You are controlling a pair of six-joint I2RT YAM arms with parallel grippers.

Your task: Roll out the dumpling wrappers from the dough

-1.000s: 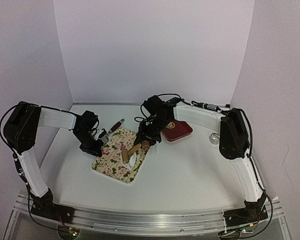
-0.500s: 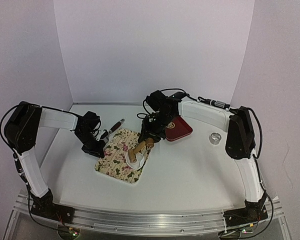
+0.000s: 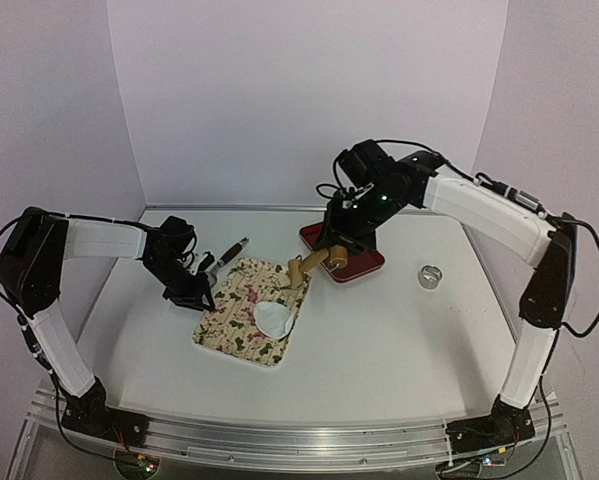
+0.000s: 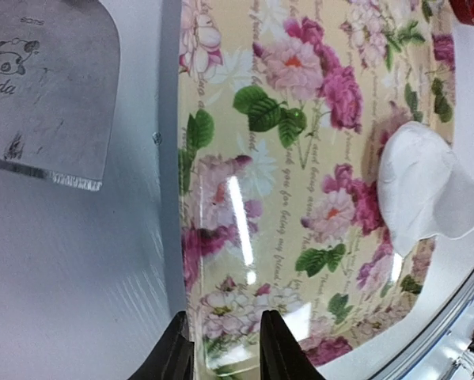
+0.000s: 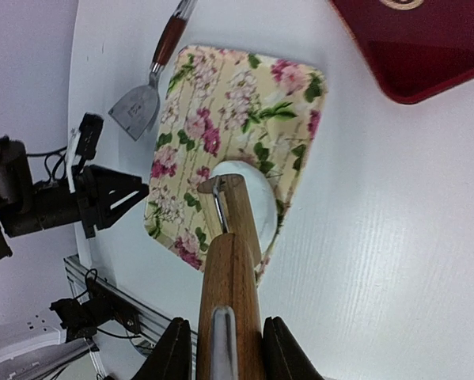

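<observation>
A flattened white dumpling wrapper (image 3: 276, 318) lies on the flowered board (image 3: 234, 312), near its right edge. In the left wrist view the wrapper (image 4: 417, 184) is uneven, with a thin flap on one side. My right gripper (image 3: 334, 250) is shut on a wooden rolling pin (image 3: 310, 264). It holds the pin tilted in the air above the board's far right corner, beside the red tray. In the right wrist view the pin (image 5: 233, 269) hides part of the wrapper (image 5: 260, 202). My left gripper (image 4: 225, 358) stands on the board's left edge with its jaws a little apart.
A red tray (image 3: 357, 264) with a gold emblem lies behind the board, under my right wrist. A shiny metal ring (image 3: 430, 276) sits on the table at the right. A scraper (image 3: 221, 260) with a dark handle lies past the board's far left corner.
My right arm has lifted the rolling pin off the dough and swung up and back to the right. The wrapper is now uncovered. The left gripper has stayed on the board's edge.
</observation>
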